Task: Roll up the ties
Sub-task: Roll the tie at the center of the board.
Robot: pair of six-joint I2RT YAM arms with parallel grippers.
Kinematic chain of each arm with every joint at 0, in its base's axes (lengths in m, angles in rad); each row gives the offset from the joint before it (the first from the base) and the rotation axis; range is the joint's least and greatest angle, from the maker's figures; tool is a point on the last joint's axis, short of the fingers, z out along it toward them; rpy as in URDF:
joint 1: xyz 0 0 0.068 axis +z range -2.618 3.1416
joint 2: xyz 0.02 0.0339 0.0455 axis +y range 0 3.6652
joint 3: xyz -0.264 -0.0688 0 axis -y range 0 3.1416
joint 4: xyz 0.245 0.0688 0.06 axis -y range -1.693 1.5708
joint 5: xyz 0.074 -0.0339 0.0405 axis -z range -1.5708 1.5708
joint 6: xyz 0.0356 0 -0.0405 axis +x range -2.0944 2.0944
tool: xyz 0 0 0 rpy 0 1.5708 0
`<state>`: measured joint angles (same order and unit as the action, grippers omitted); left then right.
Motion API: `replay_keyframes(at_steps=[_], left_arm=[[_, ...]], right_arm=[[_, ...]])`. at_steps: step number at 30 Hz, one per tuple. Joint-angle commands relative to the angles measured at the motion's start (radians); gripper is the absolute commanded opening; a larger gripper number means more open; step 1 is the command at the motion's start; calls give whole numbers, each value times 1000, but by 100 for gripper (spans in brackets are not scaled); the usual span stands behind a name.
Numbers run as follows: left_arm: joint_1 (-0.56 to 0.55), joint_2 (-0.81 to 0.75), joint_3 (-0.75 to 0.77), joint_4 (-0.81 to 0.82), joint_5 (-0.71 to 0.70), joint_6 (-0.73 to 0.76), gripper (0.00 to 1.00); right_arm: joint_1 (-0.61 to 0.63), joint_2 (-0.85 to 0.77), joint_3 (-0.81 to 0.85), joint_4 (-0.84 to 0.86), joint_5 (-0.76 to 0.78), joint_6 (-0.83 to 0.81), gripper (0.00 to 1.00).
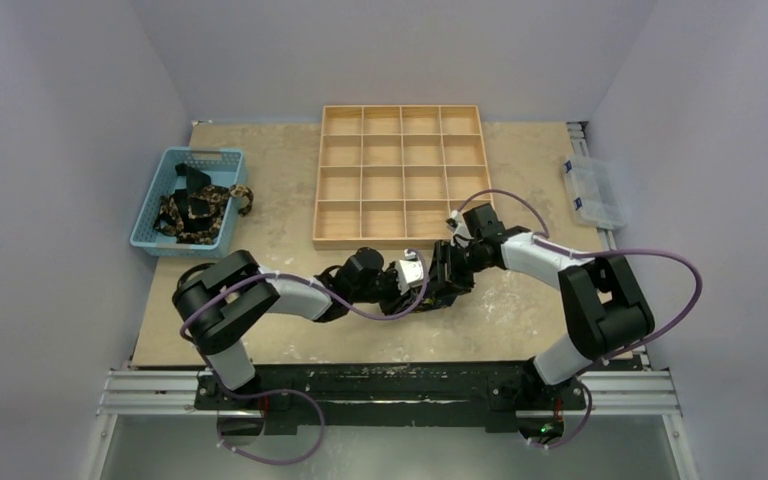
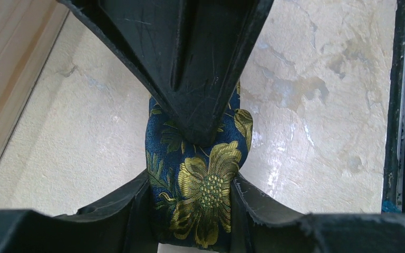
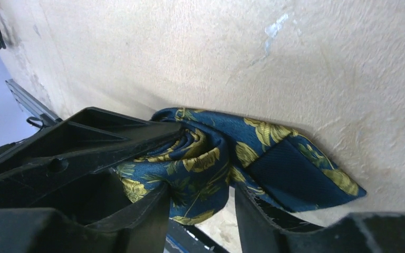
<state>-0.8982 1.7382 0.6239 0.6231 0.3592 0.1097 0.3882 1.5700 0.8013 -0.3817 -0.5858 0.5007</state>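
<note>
A partly rolled tie (image 2: pixel 200 195) lies on the table (image 1: pixel 260 300), just on the near side of the wooden tray (image 1: pixel 390 242) and towards its right half. The fabric is dark blue with yellow-gold flowers. From above, the two grippers meet over it and hide it.

In the left wrist view, the left gripper (image 2: pixel 190 182) is clenched on the roll, with a finger (image 2: pixel 121 211) pressed against each side. A finger of the right arm (image 2: pixel 190 79) comes down onto the top of the roll from the far side.

In the right wrist view, the right gripper (image 3: pixel 200 192) straddles the same roll (image 3: pixel 205 158) with its jaws parted. A sliver of table shows between the fabric and one finger, so the hold looks released. The left arm's finger (image 3: pixel 84 142) reaches in from the left. The tie's pointed end lies flat on the table, sticking out to the right of the roll.

Other ties (image 1: pixel 195 210) lie heaped in a blue basket (image 1: pixel 205 153) at the far left. A clear plastic box (image 1: pixel 593 195) sits at the right edge of the table.

A white patch on the left wrist is too small to make out.
</note>
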Motion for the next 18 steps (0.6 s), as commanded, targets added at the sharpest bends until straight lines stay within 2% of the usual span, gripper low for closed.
replay_keyframes(at_steps=[1, 4, 13, 16, 18], left_arm=[[-10, -67, 52, -313, -97, 58, 10], [-13, -69, 78, -391, -129, 65, 11], [-19, -56, 125, -458, -130, 71, 28], [-19, -48, 137, -466, -123, 63, 33], [-19, -49, 139, -459, -114, 52, 34]], right_arm=[[5, -39, 23, -88, 61, -16, 49], [6, -83, 10, -35, -2, 38, 54], [24, -76, -25, 116, -111, 104, 56], [31, -33, -32, 114, -85, 76, 53], [31, 2, -34, 92, -54, 47, 44]])
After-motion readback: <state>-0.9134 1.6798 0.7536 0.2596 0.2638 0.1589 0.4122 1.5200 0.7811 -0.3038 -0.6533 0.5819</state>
